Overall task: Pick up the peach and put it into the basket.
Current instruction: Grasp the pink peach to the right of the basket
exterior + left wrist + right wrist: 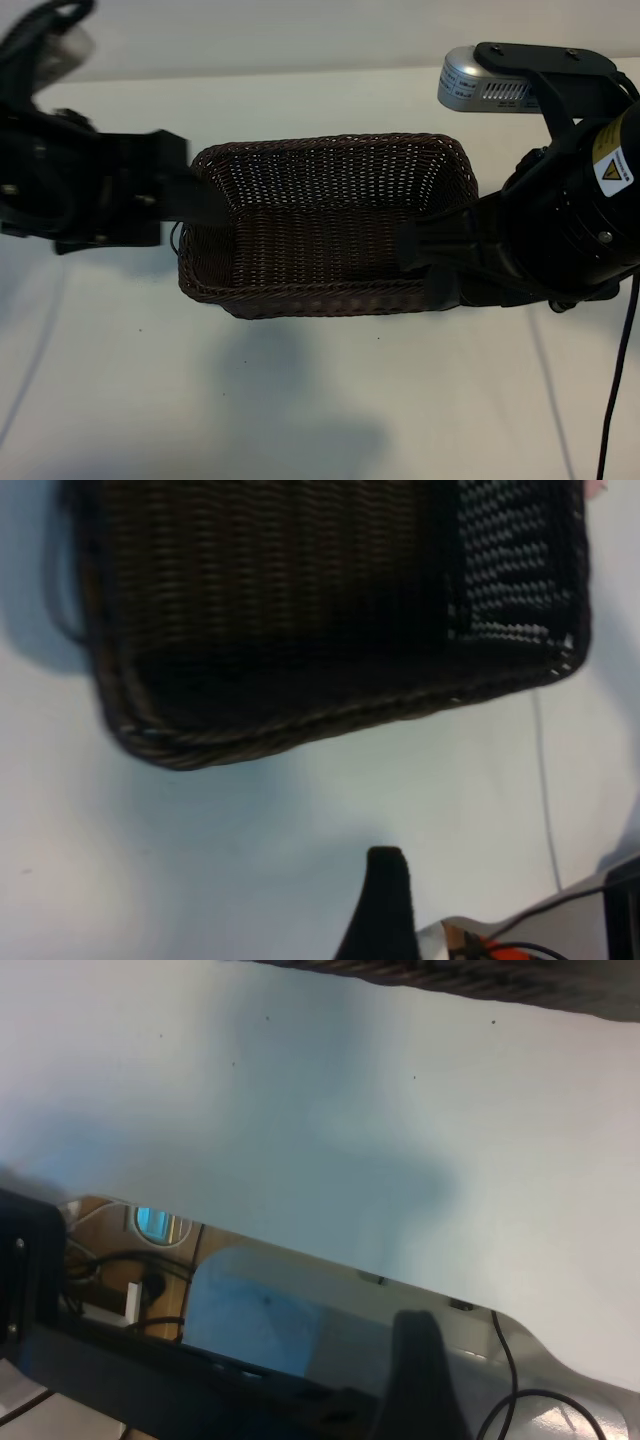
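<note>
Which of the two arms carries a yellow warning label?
The right arm, at the right end of the basket: a yellow label sits on its black body. The left arm shows none.

The only sign that can be made out is a small white sticker with a yellow warning triangle (612, 165) on the round black housing of the right arm (585, 215), seen in the exterior view. Fine print sits beneath the triangle, but it is too small to read. No other text, brand or number is legible.
</note>
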Tool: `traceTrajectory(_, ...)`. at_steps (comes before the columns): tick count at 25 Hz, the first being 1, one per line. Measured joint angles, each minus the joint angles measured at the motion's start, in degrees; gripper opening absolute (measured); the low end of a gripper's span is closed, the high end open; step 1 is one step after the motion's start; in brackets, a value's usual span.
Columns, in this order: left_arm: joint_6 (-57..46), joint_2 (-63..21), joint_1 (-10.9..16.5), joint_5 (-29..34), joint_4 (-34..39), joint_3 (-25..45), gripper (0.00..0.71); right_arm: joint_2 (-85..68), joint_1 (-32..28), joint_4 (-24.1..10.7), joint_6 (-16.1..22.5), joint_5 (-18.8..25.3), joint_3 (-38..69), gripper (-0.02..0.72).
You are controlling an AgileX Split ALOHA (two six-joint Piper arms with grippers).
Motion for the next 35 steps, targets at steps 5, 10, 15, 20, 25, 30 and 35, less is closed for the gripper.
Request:
traceTrajectory(5, -1.04, 2.66, -1.55, -1.82, -0.14, 0.00, 0.591, 0.00, 0.00, 0.00, 0.00, 0.00, 0.00, 0.507)
traceTrajectory(10, -1.35, 2.94, -1.91, -1.94, -0.14, 0.00, 0.591, 0.00, 0.00, 0.00, 0.00, 0.00, 0.00, 0.507)
traceTrajectory(15, -2.36, 2.94, -4.53, -1.88, -0.07, 0.00, 0.583, 0.00, 0.00, 0.00, 0.00, 0.00, 0.00, 0.507)
traceTrajectory(20, -5.47, 2.94, -8.49, -1.82, 2.06, 0.00, 0.567, 0.00, 0.00, 0.00, 0.00, 0.00, 0.00, 0.507)
traceTrajectory(25, -7.43, 2.54, -9.09, -1.55, 4.37, 0.00, 0.564, 0.00, 0.00, 0.00, 0.00, 0.00, 0.00, 0.507)
traceTrajectory(30, -8.18, 1.32, -9.30, -0.04, 5.12, 0.31, 0.564, 0.00, 0.00, 0.00, 0.00, 0.00, 0.00, 0.507)
traceTrajectory(35, -8.48, 1.32, -9.35, 0.15, 5.38, 0.47, 0.564, 0.00, 0.00, 0.00, 0.00, 0.00, 0.00, 0.507)
